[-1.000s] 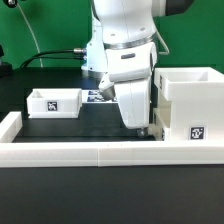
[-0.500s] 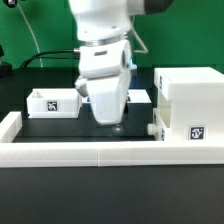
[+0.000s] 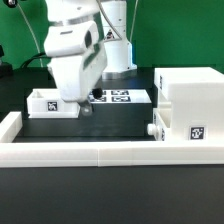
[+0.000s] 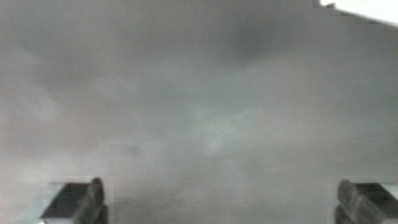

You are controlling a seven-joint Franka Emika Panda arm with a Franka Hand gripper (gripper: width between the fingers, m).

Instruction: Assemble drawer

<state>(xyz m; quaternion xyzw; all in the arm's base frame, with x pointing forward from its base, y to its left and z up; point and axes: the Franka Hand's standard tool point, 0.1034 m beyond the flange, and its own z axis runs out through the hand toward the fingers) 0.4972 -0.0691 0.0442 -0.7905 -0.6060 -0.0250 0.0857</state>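
Observation:
The tall white drawer box (image 3: 190, 100) with a square tag stands at the exterior view's right. A small tray with a round knob (image 3: 153, 128) sits in its left side, sticking out a little. The second small tagged tray (image 3: 42, 103) lies loose on the black table at the left. My gripper (image 3: 84, 108) hangs just right of this tray, close above the table. In the wrist view my gripper (image 4: 221, 205) is open and empty, with its fingertips (image 4: 75, 200) far apart over a blurred grey surface.
The marker board (image 3: 120, 97) lies flat at the back between the tray and the box. A low white wall (image 3: 100, 152) borders the table's front and left side. Cables and the arm's base stand behind.
My arm has swung from beside the drawer box to the exterior view's left, ending next to the loose tray. The marker board is uncovered. The parts have not moved.

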